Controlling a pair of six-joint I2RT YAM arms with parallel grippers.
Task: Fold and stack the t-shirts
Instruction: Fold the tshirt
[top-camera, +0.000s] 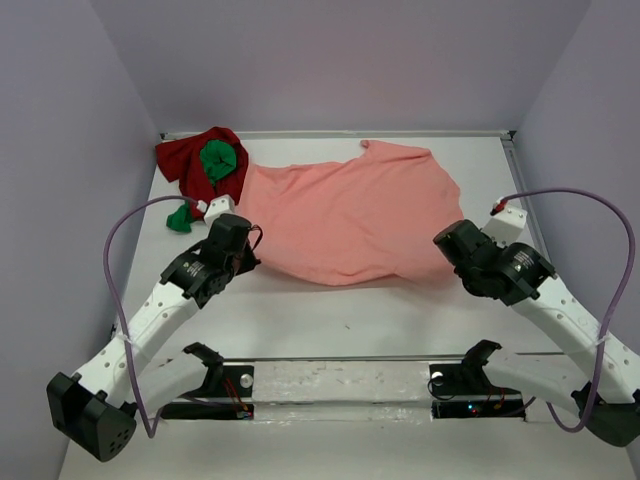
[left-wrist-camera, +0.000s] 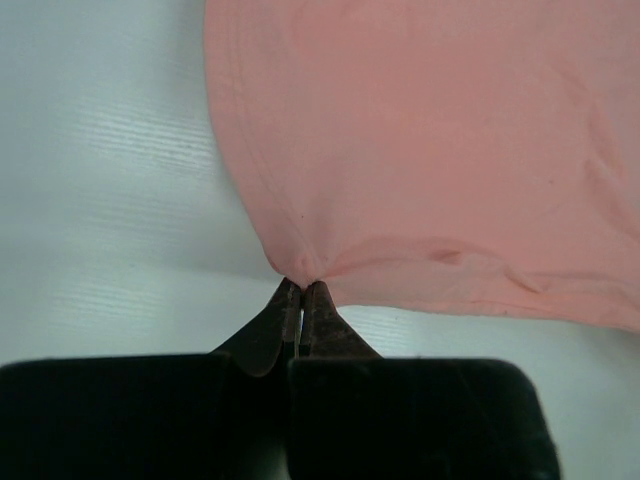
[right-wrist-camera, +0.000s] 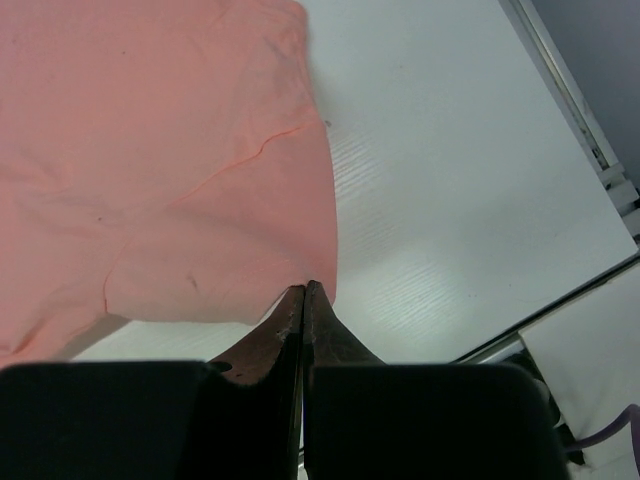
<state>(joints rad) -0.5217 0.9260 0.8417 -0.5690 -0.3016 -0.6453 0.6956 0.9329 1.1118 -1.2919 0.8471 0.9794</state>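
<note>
While both arms are reaching in from the near edge of the counter (top-camera: 350, 320), the salmon-pink t-shirt (top-camera: 345, 215) is lying spread across the middle, stretching from close to the far-left corner towards the right edge. It is lying mostly flat with soft wrinkles. Its near border is sagging in a curve between the two arms, and one small point of cloth is sticking out towards the far edge.

The left hand (left-wrist-camera: 302, 290) is clenching the near-left border of this shirt. Seen from the left wrist, its fingers are pressing tightly together and the pink cloth is gathering into a small pucker right at the tips, with creases fanning away from the pinch.

The right hand (right-wrist-camera: 305, 290) is also clenched, its fingers meeting with no gap between them. Its tips are pinching the near-right corner of the same shirt, where the hem is lifting a little off the counter and casting a shadow beneath.

The dark red t-shirt (top-camera: 185, 155) is sitting crumpled in the far-left corner of the counter, touching the left end of the pink one. The bright green t-shirt (top-camera: 218, 160) is lying bunched on top of the red heap, and a small piece of green cloth is showing at the left edge, just beside the left arm's wrist.
</note>
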